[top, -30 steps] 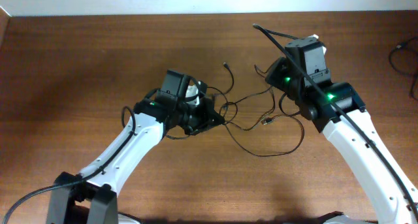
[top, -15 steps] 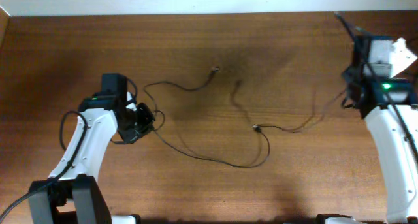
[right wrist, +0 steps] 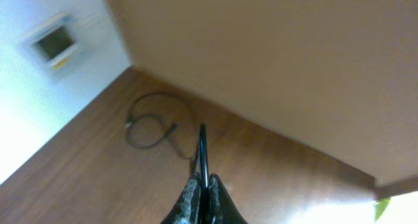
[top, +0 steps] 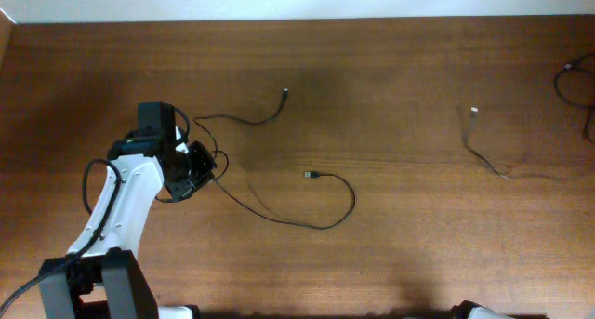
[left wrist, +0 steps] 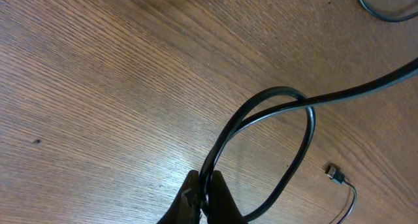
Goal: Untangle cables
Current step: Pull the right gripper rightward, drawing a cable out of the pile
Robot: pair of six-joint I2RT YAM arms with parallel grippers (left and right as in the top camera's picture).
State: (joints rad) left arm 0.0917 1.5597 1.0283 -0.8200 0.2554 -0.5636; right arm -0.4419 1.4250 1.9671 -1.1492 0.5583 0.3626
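In the overhead view my left gripper (top: 197, 166) is shut on a thin black cable (top: 279, 219). One end of it runs up to a tip (top: 284, 93). The other sweeps right and curls back to a small plug (top: 311, 175). In the left wrist view the jaws (left wrist: 206, 194) pinch a loop of this cable (left wrist: 281, 93), with the plug (left wrist: 334, 174) lying on the wood beside it. A second thin cable (top: 483, 156) with a white tip (top: 474, 110) lies apart at the right. My right gripper (right wrist: 202, 188) is out of the overhead view and is shut on a black cable (right wrist: 201, 152).
A loose black cable lies at the table's right edge. The right wrist view shows a cable loop (right wrist: 149, 127) on the wood near a pale wall with a white box (right wrist: 55, 41). The table's far edge (top: 297, 19) meets the wall.
The arms pulled apart. The left gripper moved left with its cable, the right arm left the overhead view to the right, and the tangle in the middle separated into two cables lying apart.
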